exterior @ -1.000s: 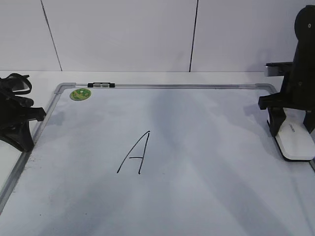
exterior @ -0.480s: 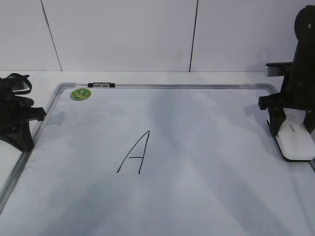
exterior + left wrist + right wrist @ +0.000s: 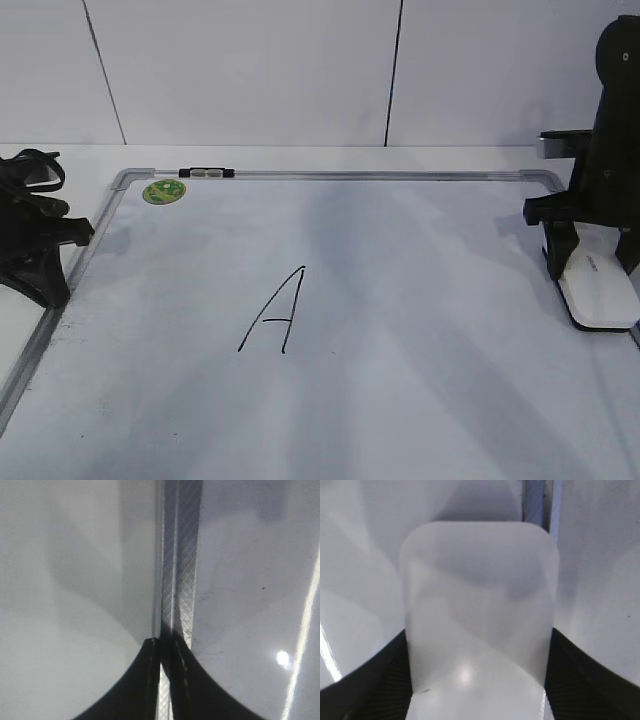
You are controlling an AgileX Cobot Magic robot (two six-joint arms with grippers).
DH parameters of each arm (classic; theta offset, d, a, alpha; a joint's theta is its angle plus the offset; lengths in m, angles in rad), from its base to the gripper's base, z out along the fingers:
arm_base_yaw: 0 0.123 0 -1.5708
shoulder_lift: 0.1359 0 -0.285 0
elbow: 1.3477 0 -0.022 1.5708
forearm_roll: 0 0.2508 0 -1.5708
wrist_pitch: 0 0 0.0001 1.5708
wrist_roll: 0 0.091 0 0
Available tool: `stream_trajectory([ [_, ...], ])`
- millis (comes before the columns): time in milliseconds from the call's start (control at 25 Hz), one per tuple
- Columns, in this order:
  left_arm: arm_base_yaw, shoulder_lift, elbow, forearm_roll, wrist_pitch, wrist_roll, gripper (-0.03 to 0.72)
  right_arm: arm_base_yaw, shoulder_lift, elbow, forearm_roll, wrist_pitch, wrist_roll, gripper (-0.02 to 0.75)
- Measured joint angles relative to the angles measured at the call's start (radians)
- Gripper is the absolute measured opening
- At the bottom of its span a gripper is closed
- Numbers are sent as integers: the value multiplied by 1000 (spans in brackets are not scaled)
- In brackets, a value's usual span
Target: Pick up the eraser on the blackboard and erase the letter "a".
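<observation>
The eraser, a white rounded block, lies on the blackboard by its right edge. My right gripper is shut on it, one black finger on each long side. In the right wrist view the eraser fills the space between the fingers. No lowercase "a" shows on the board; only a tall capital "A" stands left of the middle. My left gripper is shut and empty over the board's left frame, whose silver strip runs up from the fingertips.
A round green sticker sits in the board's far left corner. A small black-and-grey clip sits on the far frame rail. A white panelled wall stands behind the table.
The right gripper and eraser have shifted very slightly to the left. The left arm has not moved.
</observation>
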Motion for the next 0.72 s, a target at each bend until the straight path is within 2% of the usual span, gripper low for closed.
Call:
stream_trajectory([
  [160, 0, 0, 0, 0, -1, 0, 27, 0, 4, 0, 0, 0, 2, 570],
  [400, 0, 0, 0, 0, -2, 0, 29, 0, 4, -2, -2, 0, 2, 660],
  [720, 0, 0, 0, -2, -3, 0, 29, 0, 4, -10, -2, 0, 16, 667],
])
